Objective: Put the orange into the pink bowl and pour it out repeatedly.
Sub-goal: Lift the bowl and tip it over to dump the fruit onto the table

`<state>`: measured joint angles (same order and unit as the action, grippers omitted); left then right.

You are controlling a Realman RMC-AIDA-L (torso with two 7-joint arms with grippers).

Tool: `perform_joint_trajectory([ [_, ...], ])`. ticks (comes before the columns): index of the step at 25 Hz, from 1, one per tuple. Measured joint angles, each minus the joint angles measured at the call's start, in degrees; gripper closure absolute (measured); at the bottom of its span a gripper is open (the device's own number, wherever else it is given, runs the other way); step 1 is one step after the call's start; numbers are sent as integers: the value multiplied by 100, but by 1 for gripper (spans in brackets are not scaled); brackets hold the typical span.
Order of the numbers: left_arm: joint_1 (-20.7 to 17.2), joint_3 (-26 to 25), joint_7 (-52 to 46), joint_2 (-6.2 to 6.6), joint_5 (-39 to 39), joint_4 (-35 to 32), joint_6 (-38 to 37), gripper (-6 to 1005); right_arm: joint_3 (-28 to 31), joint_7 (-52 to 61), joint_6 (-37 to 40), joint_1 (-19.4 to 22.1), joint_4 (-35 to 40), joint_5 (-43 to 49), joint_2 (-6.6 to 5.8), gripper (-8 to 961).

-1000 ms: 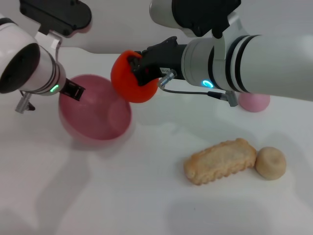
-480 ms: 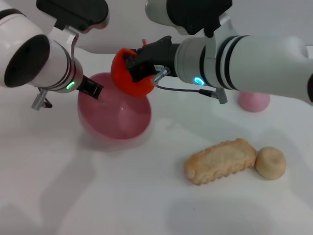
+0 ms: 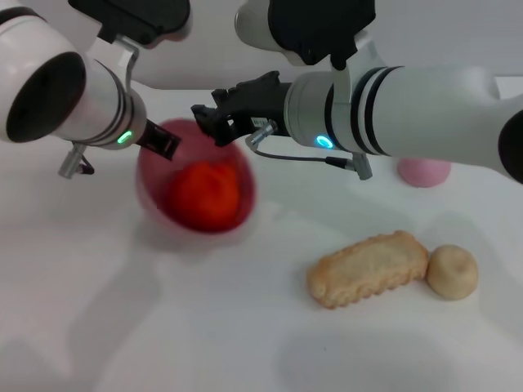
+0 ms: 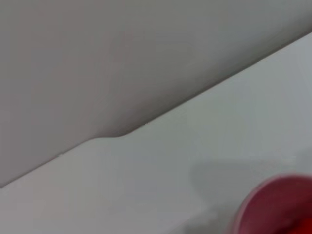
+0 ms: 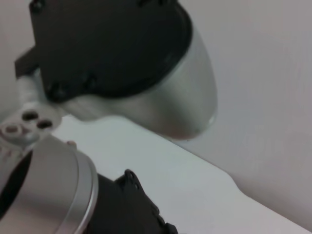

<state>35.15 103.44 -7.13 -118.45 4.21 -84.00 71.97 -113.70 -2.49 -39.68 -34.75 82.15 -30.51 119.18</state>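
Note:
The orange [image 3: 204, 194] lies inside the pink bowl [image 3: 150, 178], which is tilted with its opening towards me, left of the table's middle. My left gripper [image 3: 163, 144] is shut on the bowl's far left rim. Just above the bowl's far rim my right gripper [image 3: 214, 122] stands open and holds nothing, a short way up from the orange. In the left wrist view only an edge of the pink bowl [image 4: 275, 204] shows. The right wrist view shows arm housings and none of the task's things.
A long biscuit-shaped toy [image 3: 368, 268] and a beige ball [image 3: 452, 272] lie to the front right. A pink-mauve ball [image 3: 423, 171] sits behind my right forearm. White tabletop stretches in front of the bowl.
My right gripper carried the orange over the bowl and let go; the orange dropped in. My left gripper moved the bowl rightwards under it.

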Motion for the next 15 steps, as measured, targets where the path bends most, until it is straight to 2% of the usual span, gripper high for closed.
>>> perform_joint_trajectory([
  [1, 0, 0, 13, -2, 9, -6, 0, 953, -7, -1, 0, 9, 9, 0, 0, 802],
  [6, 1, 47, 64, -3, 78, -96, 2, 953, 218, 302, 1, 157, 92, 166, -2, 564],
  [10, -27, 181, 76, -3, 134, -336, 1, 953, 1207, 561, -335, 747, 549, 577, -22, 511],
  [15, 20, 371, 78, -10, 135, -481, -13, 953, 2346, 321, -546, 1604, 1041, 598, -6, 445],
])
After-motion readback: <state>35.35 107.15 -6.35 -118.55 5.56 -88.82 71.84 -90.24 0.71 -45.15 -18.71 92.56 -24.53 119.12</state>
